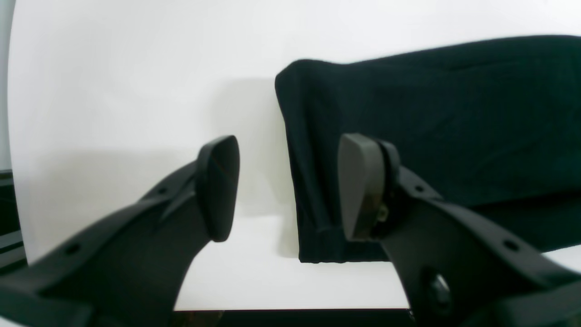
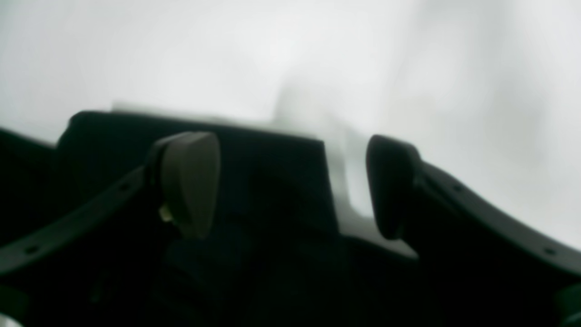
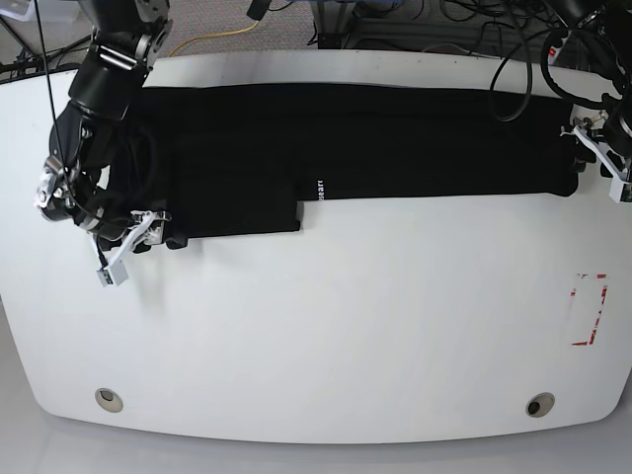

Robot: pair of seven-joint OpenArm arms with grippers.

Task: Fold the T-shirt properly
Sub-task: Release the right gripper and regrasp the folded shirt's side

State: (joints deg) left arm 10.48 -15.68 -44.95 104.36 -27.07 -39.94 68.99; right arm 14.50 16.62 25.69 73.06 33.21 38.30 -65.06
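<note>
Currently the large black soft-fabric T-shirt [image 3: 355,148] lies flat as a long folded band across the far half of the white rounded table [image 3: 326,336]. The right gripper [image 2: 292,186], jaws parted and empty, hovers over the band's end at 9 o'clock. The left gripper [image 1: 288,186], likewise parted and empty, straddles the hem edge at 3 o'clock

Both arms are matte black with black cables looped along them. The left hand [image 1: 288,186] has two curved black fingers [image 1: 218,186] with small round holes, paddle-shaped tips, one faced with a grey pad. The right hand [image 2: 292,186] looks alike, blurred.
</note>
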